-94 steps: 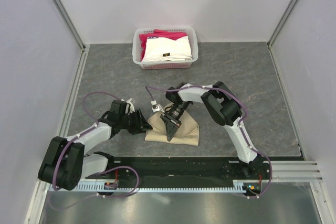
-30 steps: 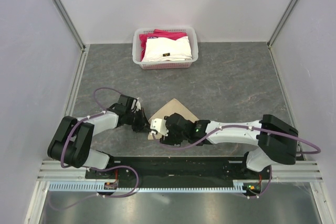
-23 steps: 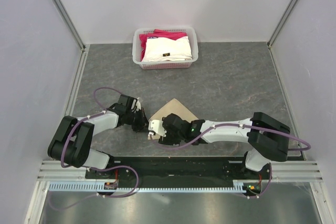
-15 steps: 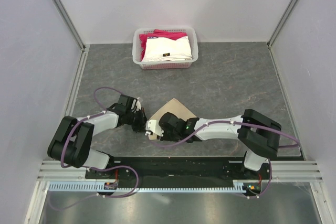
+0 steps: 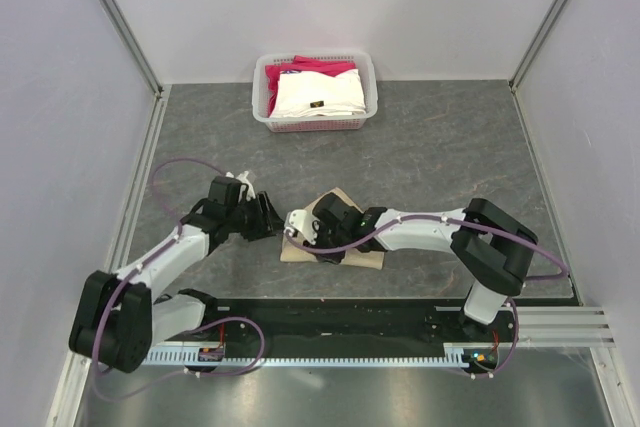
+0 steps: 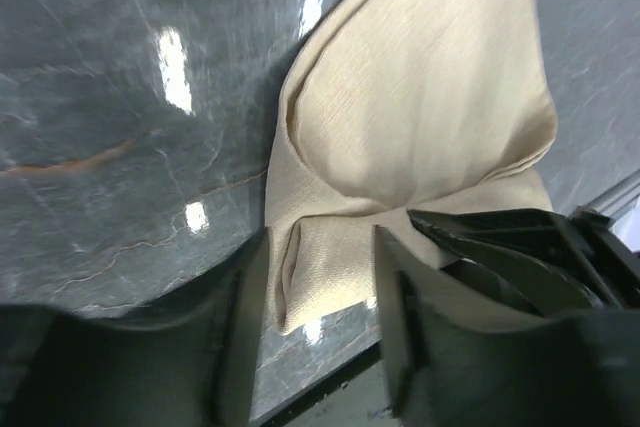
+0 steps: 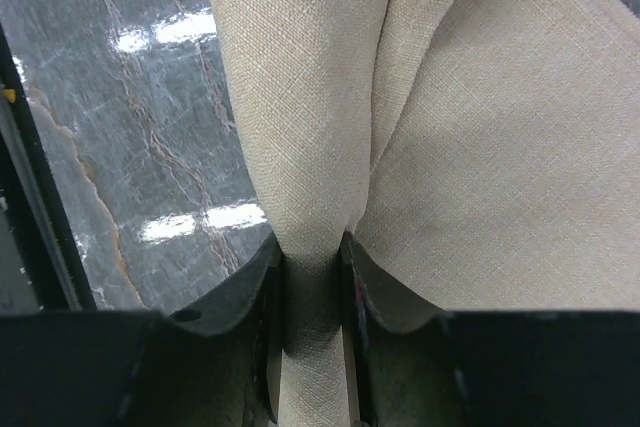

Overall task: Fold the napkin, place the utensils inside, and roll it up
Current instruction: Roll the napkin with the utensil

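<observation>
The tan napkin [image 5: 358,254] lies folded on the grey table near the front, between my two grippers. My right gripper [image 5: 305,237] is at the middle of its front edge, shut on a narrow upright fold of the cloth [image 7: 300,97]. In the right wrist view the gripper [image 7: 312,297] has its jaws pressed against both sides of that fold. My left gripper [image 5: 272,219] is open just left of the napkin. In the left wrist view the gripper [image 6: 320,337] has its jaws either side of the napkin's [image 6: 430,97] near corner. The right gripper [image 6: 510,247] shows there at the lower right. The knife is hidden.
A white basket [image 5: 262,97] stands at the back centre with a white folded cloth [image 5: 318,94] and a pink-red folded cloth [image 5: 320,67] in it. Grey walls with metal rails enclose the table. A black strip runs along the front edge [image 5: 340,317].
My right arm swung round at the middle of the napkin's front edge and took hold of a fold there. The napkin changed shape. My left arm shifted slightly beside it.
</observation>
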`<state>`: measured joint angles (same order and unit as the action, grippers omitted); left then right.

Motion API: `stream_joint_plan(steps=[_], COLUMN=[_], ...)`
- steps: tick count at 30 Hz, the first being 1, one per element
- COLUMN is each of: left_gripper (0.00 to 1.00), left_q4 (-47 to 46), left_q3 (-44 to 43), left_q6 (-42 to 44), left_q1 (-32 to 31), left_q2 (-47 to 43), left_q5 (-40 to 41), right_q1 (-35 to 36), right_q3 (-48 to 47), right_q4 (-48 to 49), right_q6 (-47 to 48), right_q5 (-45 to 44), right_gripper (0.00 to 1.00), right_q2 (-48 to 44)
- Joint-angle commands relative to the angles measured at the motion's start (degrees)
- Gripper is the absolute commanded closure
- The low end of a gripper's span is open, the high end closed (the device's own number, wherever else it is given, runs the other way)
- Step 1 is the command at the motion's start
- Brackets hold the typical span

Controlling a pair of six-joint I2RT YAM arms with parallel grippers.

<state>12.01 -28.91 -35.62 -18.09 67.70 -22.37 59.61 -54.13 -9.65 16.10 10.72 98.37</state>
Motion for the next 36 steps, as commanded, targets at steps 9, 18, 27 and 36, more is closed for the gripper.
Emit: stream_joint_plan(steps=[9,18,27,36], left_gripper=[0.4,0.43,0.47,0.59], left_q4=[-7.07,-14.64,-20.8,-24.05], left_q3=[8.51,11.94,12.47,12.38], left_q6=[-1.12,-1.12,-1.47,-1.39], left_q1=[0.68,0.33,0.24,0.07], left_q2=[-13.12,-11.19,-4.78,-1.09], left_q5=[-1.35,-6.81,-8.48,-9.09], right_q1=[-11.36,-18.13,-21.12,-22.08], right_q3=[-4.04,-12.04,-19.78,-22.6], right_q4=[-4.94,-11.17,-20.41,-22.52], right_q6=[-6.25,-7.48,-5.2,-4.94], right_q5=[30.74,44.37,48.08,49.4], right_gripper=[0.8,0.8,0.8,0.81], right_q2=[6.66,16.94,25.55,29.42])
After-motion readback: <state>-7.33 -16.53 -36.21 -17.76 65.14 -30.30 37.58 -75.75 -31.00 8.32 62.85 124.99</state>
